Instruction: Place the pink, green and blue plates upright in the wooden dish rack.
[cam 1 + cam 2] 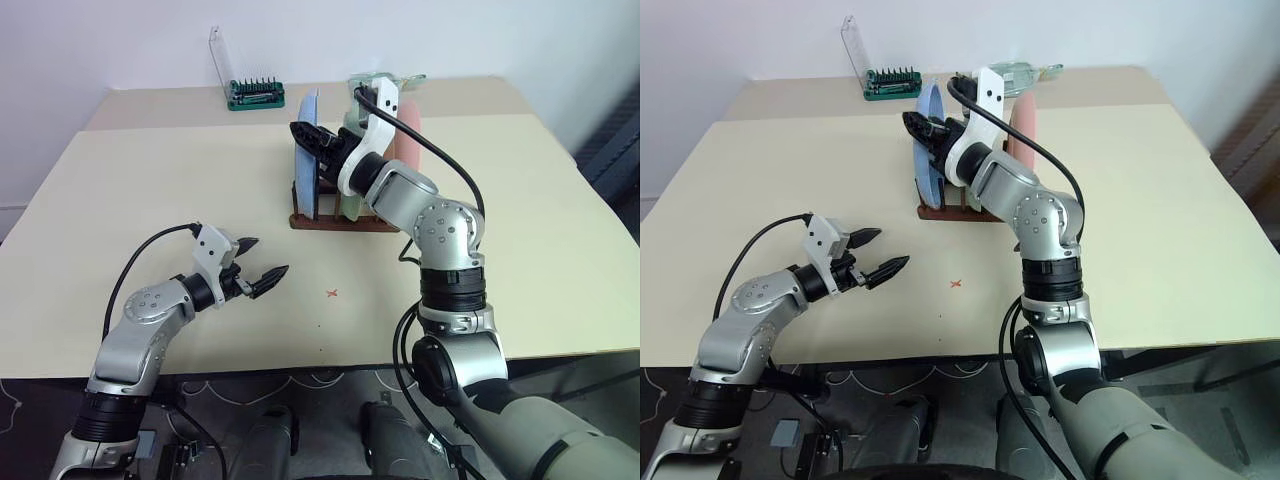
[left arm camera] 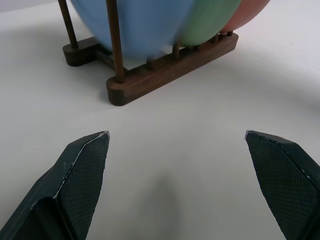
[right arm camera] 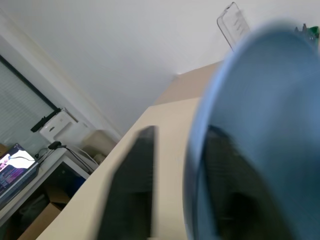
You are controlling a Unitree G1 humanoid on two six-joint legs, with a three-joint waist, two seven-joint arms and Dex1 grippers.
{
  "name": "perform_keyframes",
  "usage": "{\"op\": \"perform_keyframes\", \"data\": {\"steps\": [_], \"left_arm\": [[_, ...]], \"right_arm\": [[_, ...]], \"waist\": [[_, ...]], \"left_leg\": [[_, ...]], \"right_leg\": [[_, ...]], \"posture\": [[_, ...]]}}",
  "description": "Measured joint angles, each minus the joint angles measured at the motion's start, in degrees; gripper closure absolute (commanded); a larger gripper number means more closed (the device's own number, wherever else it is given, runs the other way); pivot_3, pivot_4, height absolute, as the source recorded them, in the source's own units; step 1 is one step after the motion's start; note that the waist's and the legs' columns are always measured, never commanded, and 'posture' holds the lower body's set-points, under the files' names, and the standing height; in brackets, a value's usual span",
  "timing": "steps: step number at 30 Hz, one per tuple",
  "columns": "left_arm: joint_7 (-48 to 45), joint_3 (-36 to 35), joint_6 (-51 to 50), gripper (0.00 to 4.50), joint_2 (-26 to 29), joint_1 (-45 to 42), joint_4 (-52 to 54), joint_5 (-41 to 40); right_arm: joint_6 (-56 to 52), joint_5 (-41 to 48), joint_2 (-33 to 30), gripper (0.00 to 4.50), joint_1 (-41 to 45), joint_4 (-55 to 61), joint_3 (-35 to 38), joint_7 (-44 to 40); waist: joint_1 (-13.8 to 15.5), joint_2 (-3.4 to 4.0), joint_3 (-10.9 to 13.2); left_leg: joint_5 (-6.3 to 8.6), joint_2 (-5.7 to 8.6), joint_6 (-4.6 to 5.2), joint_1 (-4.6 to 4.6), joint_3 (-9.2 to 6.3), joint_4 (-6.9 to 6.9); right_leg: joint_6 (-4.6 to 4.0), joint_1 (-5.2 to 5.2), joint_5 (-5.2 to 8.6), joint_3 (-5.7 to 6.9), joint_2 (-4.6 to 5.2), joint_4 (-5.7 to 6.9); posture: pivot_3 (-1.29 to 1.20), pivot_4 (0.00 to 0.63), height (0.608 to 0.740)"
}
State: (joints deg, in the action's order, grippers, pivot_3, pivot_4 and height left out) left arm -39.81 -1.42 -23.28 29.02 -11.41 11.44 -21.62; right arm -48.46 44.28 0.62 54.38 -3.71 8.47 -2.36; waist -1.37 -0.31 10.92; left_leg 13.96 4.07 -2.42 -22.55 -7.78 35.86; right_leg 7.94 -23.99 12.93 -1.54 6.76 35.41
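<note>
Head views: three plates were seen standing upright in the wooden rack (image 1: 340, 222) at mid-table. The blue plate (image 1: 306, 150) was plain, the green plate (image 1: 349, 205) mostly hidden behind the right gripper (image 1: 312, 140), and the pink plate (image 1: 408, 125) half hidden behind that arm. The left gripper (image 1: 258, 268) hung over bare table, fingers spread wide.

Left wrist view: the plates' tops were cut off.

Right wrist view: blurred fingers straddled the blue plate's rim, apparently loosely; contact could not be confirmed.
</note>
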Motion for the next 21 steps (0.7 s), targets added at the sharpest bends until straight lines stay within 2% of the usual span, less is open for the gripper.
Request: {"op": "perform_keyframes", "data": {"steps": [2, 8, 15, 18, 21], "left_arm": [[-0.01, 0.00, 0.00, 0.00, 0.00, 0.00, 0.00, -0.01], [-0.09, 0.02, 0.00, 0.00, 0.00, 0.00, 0.00, -0.02], [-0.22, 0.14, 0.01, 0.00, -0.01, 0.00, 0.01, -0.05], [-0.09, 0.09, 0.09, 0.00, 0.00, 0.11, 0.09, -0.12], [0.15, -1.46, 0.14, 0.00, 0.16, 1.35, 0.47, -0.41]], "right_arm": [[0.02, -0.32, -0.07, 0.47, 0.25, 0.00, 0.02, -0.05], [0.44, -2.79, -1.63, 0.47, 1.12, 0.19, -0.86, -1.00], [1.47, -5.72, -7.12, 0.47, 3.41, 5.60, -3.24, -6.42], [2.13, -4.79, -12.52, 0.47, 3.81, 10.55, -2.79, -11.83], [4.35, -3.84, -23.27, 0.47, 0.86, 18.70, -0.79, -20.75]], "waist": [[-0.09, 0.00, 0.00], [-0.57, 0.00, 0.00], [-1.10, 0.00, 0.00], [-0.99, -0.01, 0.00], [-0.50, -0.10, -0.03]], "left_leg": [[0.00, -0.01, 0.00, 0.00, 0.00, -0.01], [0.00, -0.01, 0.00, 0.00, -0.01, -0.01], [0.00, -0.01, 0.00, -0.02, -0.01, -0.04], [0.00, -0.01, 0.00, -0.04, -0.02, -0.03], [0.01, 0.00, 0.01, -0.14, -0.04, 0.00]], "right_leg": [[0.00, 0.00, 0.00, 0.00, -0.01, 0.01], [0.00, 0.00, 0.00, 0.00, -0.01, 0.01], [0.00, -0.03, 0.00, 0.00, -0.01, 0.01], [0.01, -0.01, 0.01, 0.01, -0.01, -0.02], [0.03, 0.06, 0.01, 0.06, 0.00, -0.23]], "posture": [[0.00, 0.150, 0.740], [0.00, 0.150, 0.740], [0.00, 0.150, 0.740], [0.00, 0.150, 0.740], [0.00, 0.150, 0.740]]}}
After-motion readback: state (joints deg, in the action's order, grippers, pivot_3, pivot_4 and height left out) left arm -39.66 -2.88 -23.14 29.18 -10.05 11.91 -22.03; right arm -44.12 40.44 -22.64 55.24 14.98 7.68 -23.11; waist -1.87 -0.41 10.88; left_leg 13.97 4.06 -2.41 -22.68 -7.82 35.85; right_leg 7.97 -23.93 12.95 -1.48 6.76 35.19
